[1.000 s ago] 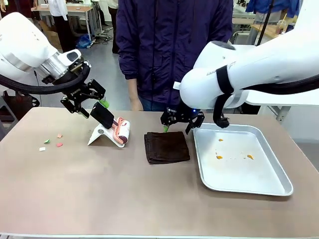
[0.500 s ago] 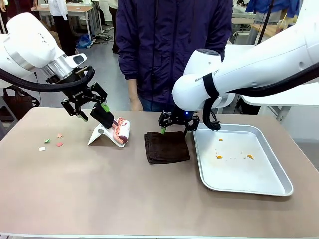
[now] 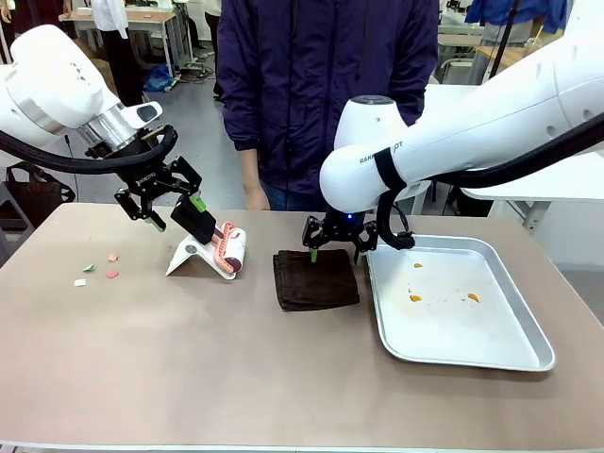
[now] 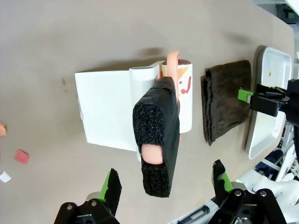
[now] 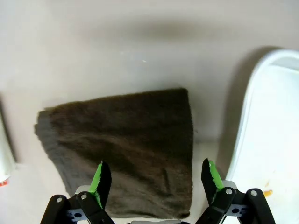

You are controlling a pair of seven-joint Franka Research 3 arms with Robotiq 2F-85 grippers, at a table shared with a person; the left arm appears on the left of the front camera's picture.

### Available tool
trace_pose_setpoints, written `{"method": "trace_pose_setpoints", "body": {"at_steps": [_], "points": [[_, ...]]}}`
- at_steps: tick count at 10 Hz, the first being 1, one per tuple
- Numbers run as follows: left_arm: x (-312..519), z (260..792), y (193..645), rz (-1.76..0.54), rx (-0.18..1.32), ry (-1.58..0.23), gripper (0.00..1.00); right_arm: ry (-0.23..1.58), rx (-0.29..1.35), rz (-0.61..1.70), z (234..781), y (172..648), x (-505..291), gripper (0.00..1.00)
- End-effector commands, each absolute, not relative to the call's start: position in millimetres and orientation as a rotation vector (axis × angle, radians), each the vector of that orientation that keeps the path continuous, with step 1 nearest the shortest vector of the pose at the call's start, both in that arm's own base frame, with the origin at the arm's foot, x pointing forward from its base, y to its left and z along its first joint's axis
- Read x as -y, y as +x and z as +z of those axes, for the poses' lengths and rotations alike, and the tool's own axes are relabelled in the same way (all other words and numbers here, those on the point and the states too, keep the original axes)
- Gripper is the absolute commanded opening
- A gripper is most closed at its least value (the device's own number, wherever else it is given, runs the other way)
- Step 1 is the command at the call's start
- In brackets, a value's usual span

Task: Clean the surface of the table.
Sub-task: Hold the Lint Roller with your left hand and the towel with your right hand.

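You couldn't tell what the tiny scraps (image 3: 112,275) near the left edge of the bench (image 3: 236,368) were; the right wrist view cropped the tray (image 5: 273,121).

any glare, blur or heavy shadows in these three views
front view: sharp and evenly lit, only a mild sheen on the shiny rectangular metal tray; left wrist view: crisp, a soft shadow on the taupe-brown table beside the white roller stand; right wrist view: softer, the tray's rim washed out white, a broad dim shadow band beyond the folded dark brown cloth

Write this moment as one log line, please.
left claw open, by roller handle | right claw open, over brown cloth | paper scraps on table
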State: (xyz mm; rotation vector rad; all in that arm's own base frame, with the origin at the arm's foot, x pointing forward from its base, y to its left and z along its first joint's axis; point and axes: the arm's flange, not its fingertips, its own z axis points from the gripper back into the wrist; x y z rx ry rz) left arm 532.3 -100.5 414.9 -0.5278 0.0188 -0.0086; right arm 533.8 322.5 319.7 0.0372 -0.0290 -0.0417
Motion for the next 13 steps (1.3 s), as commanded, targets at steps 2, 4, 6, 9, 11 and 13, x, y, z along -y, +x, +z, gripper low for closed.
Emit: {"method": "trace_pose_setpoints", "body": {"at_steps": [2, 4, 6, 9, 11, 13], "points": [[105, 420, 527, 0.025, -0.012, -0.541, 1.0, -0.054, 0.007, -0.098, 319, 532, -326, 1.0], [104, 420, 527, 0.025, -0.01, -0.556, 1.0, -0.034, -0.012, -0.092, 309, 531, -324, 1.0], [108, 418, 527, 0.025, -0.022, -0.548, 1.0, 0.004, -0.015, -0.082, 305, 531, -325, 1.0], [106, 416, 529, 0.041, -0.044, -0.527, 1.0, 0.036, -0.014, -0.076, 306, 531, -329, 1.0], [107, 412, 532, 0.05, -0.049, -0.53, 1.0, 0.068, -0.024, -0.067, 308, 530, -331, 1.0], [107, 409, 534, 0.064, -0.044, -0.543, 1.0, 0.101, -0.04, -0.055, 309, 529, -332, 1.0]]}}
